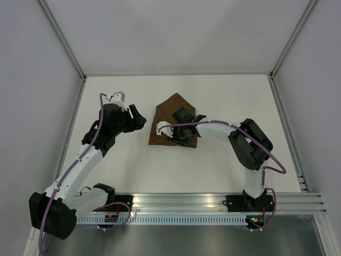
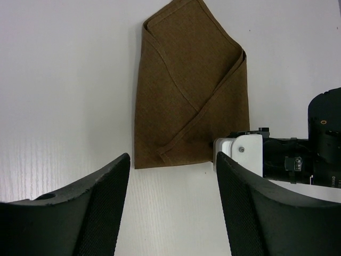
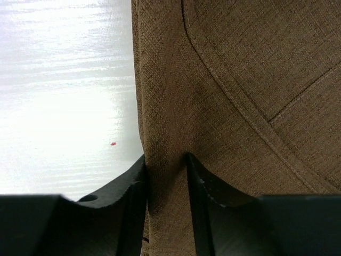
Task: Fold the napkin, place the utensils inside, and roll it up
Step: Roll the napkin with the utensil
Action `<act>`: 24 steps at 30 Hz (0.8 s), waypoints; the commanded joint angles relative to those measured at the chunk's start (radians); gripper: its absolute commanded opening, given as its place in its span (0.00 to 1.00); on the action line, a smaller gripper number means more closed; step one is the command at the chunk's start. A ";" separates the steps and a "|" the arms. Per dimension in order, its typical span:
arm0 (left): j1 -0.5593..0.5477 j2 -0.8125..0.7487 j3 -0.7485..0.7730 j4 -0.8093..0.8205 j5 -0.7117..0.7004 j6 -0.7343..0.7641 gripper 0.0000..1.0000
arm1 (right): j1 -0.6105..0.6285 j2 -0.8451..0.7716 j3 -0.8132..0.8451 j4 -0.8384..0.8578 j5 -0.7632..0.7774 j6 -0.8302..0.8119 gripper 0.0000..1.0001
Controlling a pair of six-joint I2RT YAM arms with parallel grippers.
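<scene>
The dark brown napkin (image 1: 166,114) lies folded into a pointed envelope shape in the middle of the white table. It also shows in the left wrist view (image 2: 186,90) and in the right wrist view (image 3: 240,80). My right gripper (image 1: 180,136) rests on the napkin, and in its own view (image 3: 166,160) it is closing on a pinched fold along the cloth's edge. My left gripper (image 1: 139,118) hovers just left of the napkin, open and empty, as its own view (image 2: 172,176) shows. No utensils show in any view.
The white table (image 1: 117,170) is bounded by white walls at the back and both sides. A metal rail (image 1: 213,200) runs along the near edge by the arm bases. The right arm's white wrist block (image 2: 240,154) sits at the napkin's corner in the left wrist view.
</scene>
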 commanded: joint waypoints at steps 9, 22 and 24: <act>-0.059 -0.054 -0.118 0.234 0.012 0.011 0.45 | 0.013 0.104 -0.009 -0.130 0.044 0.021 0.22; -0.273 -0.159 -0.311 0.545 -0.097 0.192 0.29 | -0.075 0.173 0.068 -0.306 -0.102 -0.039 0.09; -0.275 -0.192 -0.350 0.585 -0.091 0.198 0.36 | -0.084 0.176 0.068 -0.323 -0.108 -0.059 0.09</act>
